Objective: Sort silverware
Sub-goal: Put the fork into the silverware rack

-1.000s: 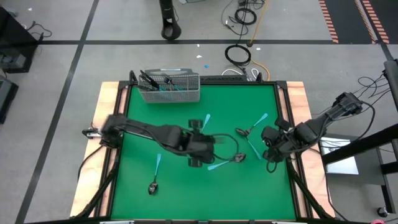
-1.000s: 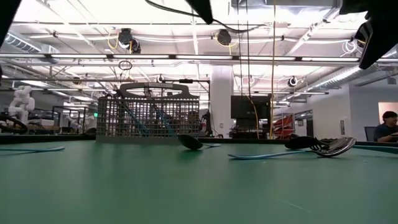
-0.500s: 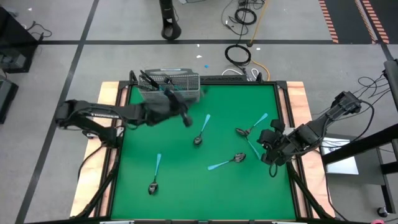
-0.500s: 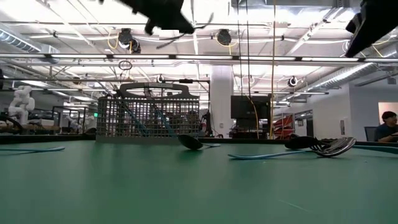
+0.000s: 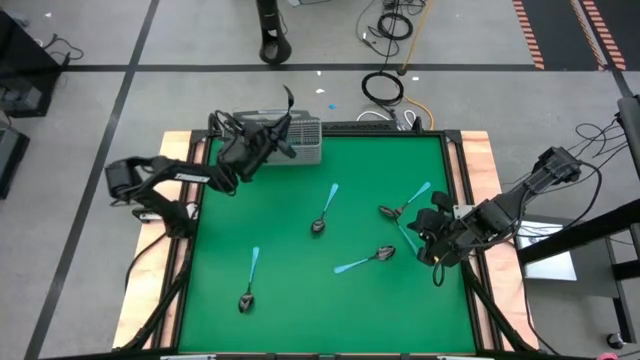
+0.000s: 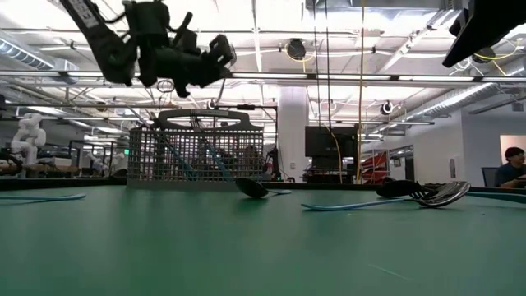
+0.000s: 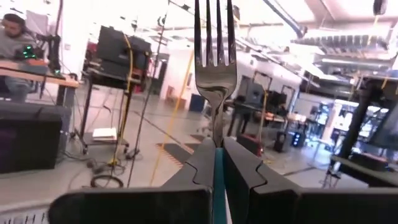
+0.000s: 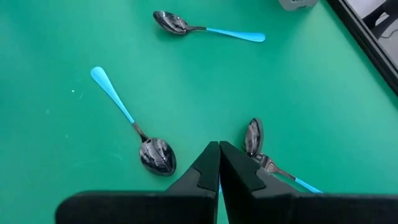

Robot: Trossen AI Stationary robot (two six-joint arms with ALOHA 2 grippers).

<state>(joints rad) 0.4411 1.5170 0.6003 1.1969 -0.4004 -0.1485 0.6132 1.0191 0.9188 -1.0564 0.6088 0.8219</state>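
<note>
- Silverware, item in hand: I am seeing a fork [image 7: 214,56] with a light blue handle, tines pointing away from the wrist, sitting clamped in the left gripper [image 5: 283,137]. The fingers [image 7: 239,168] are pinching the handle, nearly closed on it.
- Left gripper, position: I am holding it raised over the back left corner of the green mat [image 5: 300,250], right above the wire-mesh basket [image 5: 300,145].
- Right gripper [image 5: 432,240]: I am keeping it clenched with nothing in it, hanging over the mat's right side near the cutlery lying there.
- Count on the mat: I am counting three blue-handled spoons lying singly — one at front left [image 5: 249,277], one at centre [image 5: 324,210], one right of centre [image 5: 365,260].
- Cluster: further pieces are lying crossed beside the right gripper [image 5: 405,208]; I cannot tell their number.
- Basket contents: several pieces are standing inside; I cannot count them.
- Room: the basket is sitting against the mat's back edge. The mat's front right is lying open.
</note>
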